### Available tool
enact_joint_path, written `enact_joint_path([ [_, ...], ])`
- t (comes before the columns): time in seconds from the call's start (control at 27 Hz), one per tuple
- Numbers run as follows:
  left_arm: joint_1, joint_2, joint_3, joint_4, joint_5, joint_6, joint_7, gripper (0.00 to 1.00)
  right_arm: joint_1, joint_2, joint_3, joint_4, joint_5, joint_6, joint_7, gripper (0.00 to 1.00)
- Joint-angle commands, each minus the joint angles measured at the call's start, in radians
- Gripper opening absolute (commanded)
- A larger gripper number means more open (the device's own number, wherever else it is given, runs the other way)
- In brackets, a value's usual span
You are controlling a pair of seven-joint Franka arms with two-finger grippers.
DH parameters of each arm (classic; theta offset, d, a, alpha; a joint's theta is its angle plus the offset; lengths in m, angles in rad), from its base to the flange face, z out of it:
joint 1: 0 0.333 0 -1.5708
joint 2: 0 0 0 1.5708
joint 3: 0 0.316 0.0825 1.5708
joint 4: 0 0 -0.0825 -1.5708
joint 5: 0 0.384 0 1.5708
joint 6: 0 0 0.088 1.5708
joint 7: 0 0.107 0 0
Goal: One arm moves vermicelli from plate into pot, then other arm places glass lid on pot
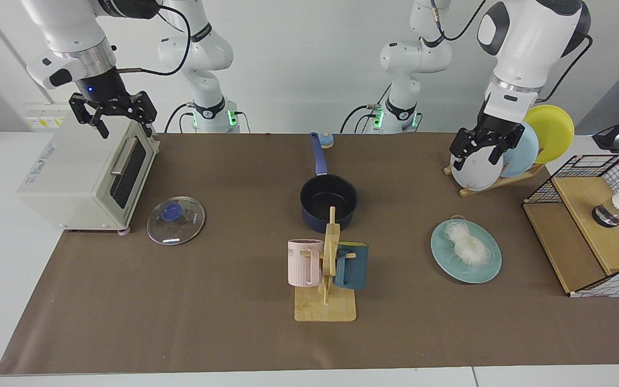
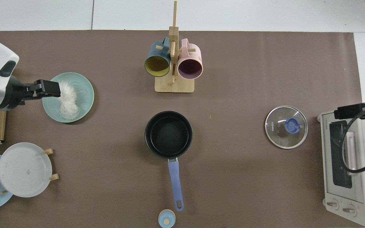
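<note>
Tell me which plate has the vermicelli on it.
The teal plate lying flat on the table, with the vermicelli on it; the grey, light-blue and yellow plates stand bare in the rack.

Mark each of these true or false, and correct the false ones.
1. The vermicelli lies on the plate. True.
2. The glass lid sits on the pot. False: it lies flat on the table beside the toaster oven, and the pot is uncovered.
3. The pot is empty. True.
4. The left gripper holds the vermicelli. False: it hangs open and empty in front of the racked plates.
5. The right gripper hangs open above the toaster oven. True.
6. Both mugs stand on the table. False: the pink mug and navy mug hang on the wooden mug stand.
</note>
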Motion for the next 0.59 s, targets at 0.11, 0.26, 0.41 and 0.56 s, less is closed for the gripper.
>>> enact_joint_path([
  [0.11,0.000,-0.011,0.005,-0.002,-0.019,-0.017,0.006,1.00,-0.004,0.060,0.007,0.052,-0.008,-0.016,-0.019,1.00],
  [0.26,0.000,-0.011,0.005,-0.002,-0.019,-0.017,0.006,1.00,-0.002,0.120,0.008,0.076,-0.008,-0.005,-0.005,1.00],
  [0.41,0.000,-0.011,0.005,-0.002,-0.019,-0.017,0.005,1.00,0.001,0.172,0.010,0.073,-0.008,0.045,0.029,1.00],
  [0.56,0.000,-0.011,0.005,-0.002,-0.019,-0.017,0.005,1.00,0.019,0.183,0.013,0.023,-0.014,0.133,0.058,1.00],
])
